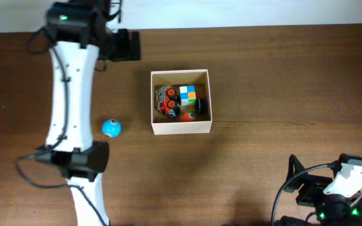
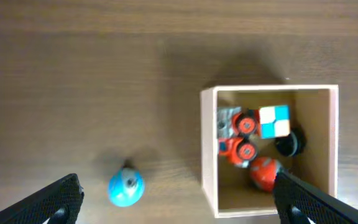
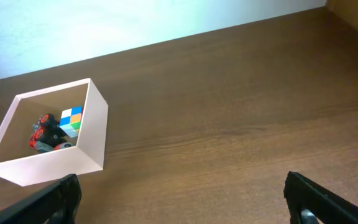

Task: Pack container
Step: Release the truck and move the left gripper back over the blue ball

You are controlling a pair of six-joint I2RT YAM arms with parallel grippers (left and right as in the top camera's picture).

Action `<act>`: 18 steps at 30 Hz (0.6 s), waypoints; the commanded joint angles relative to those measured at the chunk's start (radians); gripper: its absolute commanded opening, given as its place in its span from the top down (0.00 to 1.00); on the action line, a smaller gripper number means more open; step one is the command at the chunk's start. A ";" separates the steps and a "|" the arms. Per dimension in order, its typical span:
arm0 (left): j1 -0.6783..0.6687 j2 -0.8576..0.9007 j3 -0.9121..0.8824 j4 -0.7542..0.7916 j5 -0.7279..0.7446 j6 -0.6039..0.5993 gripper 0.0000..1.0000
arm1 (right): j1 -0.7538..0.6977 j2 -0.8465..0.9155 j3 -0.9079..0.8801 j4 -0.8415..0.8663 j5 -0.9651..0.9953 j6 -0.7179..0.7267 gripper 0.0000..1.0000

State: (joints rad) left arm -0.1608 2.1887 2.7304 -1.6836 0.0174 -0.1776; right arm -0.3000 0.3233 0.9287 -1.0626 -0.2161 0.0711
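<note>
Two claws, both released and empty: left gripper (image 2: 176,190) with jaws spread wide, right gripper (image 3: 182,193) likewise. Square cream-walled container (image 1: 181,129) with a tan floor sits mid-table, holding a multicoloured puzzle cube (image 1: 188,95) and an orange-wheeled toy car (image 1: 166,105). Small blue ball (image 1: 111,128) lies on the brown wooden table (image 1: 281,81) at the container's nine o'clock, apart from it.

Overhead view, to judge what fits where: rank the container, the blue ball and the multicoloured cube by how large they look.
1. container, by far the largest.
2-3. blue ball and multicoloured cube look about alike, so I won't rank them.
</note>
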 commanded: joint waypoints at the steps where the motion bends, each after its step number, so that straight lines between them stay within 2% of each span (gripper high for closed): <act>1: 0.032 -0.090 -0.160 -0.004 -0.035 0.045 0.01 | -0.008 -0.008 0.012 0.003 -0.009 -0.005 0.01; 10: 0.153 -0.291 -0.563 -0.004 -0.048 -0.009 0.01 | -0.008 -0.008 0.012 0.003 -0.009 -0.005 0.01; 18: 0.199 -0.308 -0.868 0.103 -0.002 -0.016 0.01 | -0.008 -0.008 0.012 0.003 -0.009 -0.005 0.01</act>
State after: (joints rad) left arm 0.0391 1.8919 1.9526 -1.6104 -0.0174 -0.1802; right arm -0.3000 0.3233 0.9287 -1.0618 -0.2161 0.0708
